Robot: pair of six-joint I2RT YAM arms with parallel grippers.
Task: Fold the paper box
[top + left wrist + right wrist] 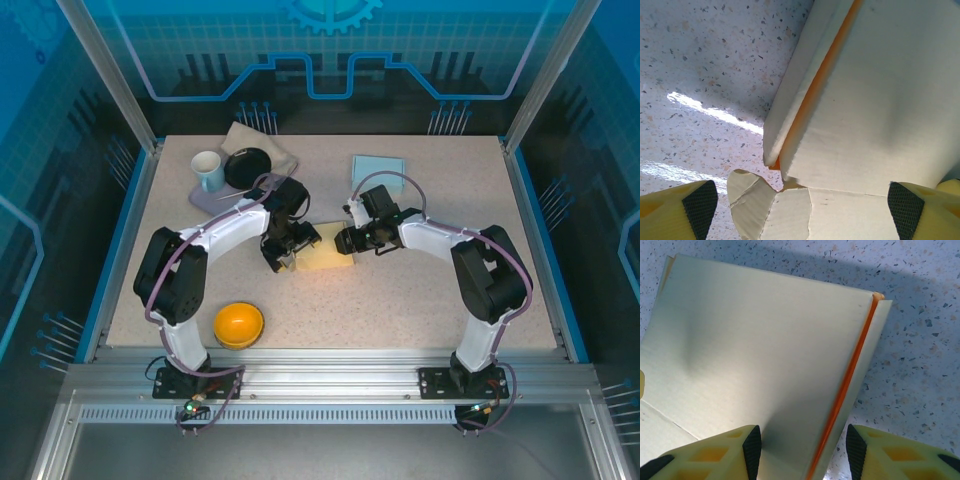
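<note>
Our left fingers (695, 210) stand wide over the box (880, 100); our right fingers (730, 452) straddle its edge, grip unclear.

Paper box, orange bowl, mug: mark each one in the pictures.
paper box (765, 355), right wrist view, middle of its cream panel.
orange bowl (239, 322), top external view, its inner wall.
mug (212, 180), top external view, its side wall.

Paper box (765, 355) matt cream card, flap edges fibrous, table (700, 75) speckled stone-look, glossy glare, left gripper (802, 207) fingers (665, 215) yellow plastic, pads (700, 205) black cross-hatched
</note>
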